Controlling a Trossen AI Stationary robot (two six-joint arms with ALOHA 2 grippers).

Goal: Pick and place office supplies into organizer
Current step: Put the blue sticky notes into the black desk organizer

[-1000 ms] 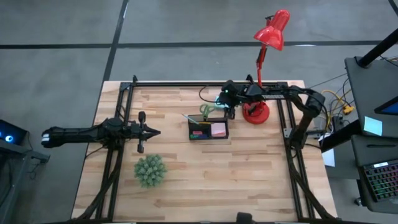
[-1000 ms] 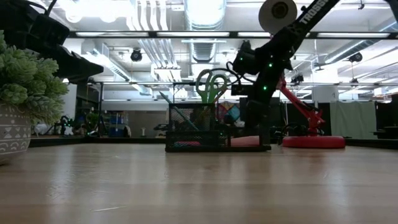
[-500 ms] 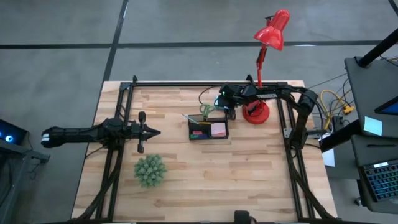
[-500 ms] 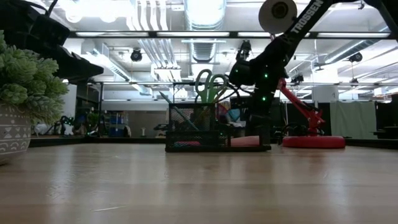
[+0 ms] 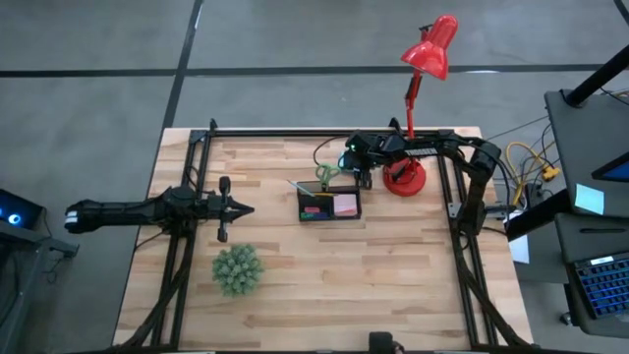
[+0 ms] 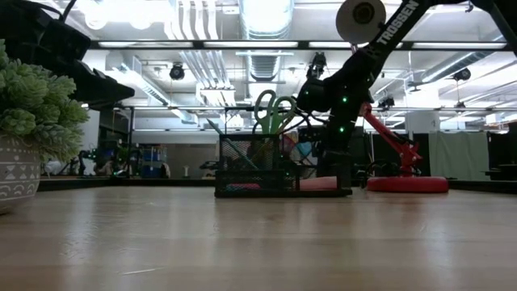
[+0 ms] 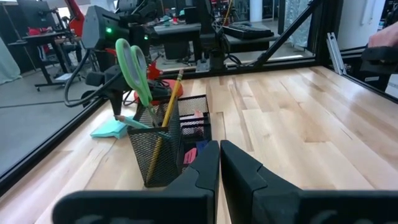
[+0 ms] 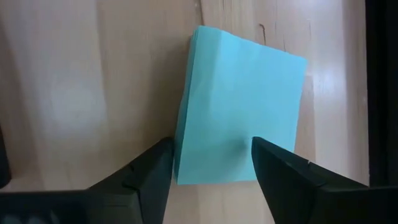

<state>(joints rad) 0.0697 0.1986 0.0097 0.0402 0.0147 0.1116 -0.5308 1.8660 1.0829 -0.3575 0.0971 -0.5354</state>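
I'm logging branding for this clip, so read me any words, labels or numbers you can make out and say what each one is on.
"TROSSEN", white letters along the right arm, low view; the end is cut off by the picture edge.
Sticky pad: no writing shows.
Scissors, pencil, organizer: no readable marks.
Laptop beside the table: too small to read.

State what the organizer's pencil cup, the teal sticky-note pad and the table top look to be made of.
Pencil cup: black wire mesh, probably metal; the pencil shows through its open lattice. Teal sticky-note pad: stacked paper, matte; thin sheet edges show along its side, below the open right gripper. Table top: light wood planks, smooth with a slight sheen; grain and board seams are visible, though it could be laminate.
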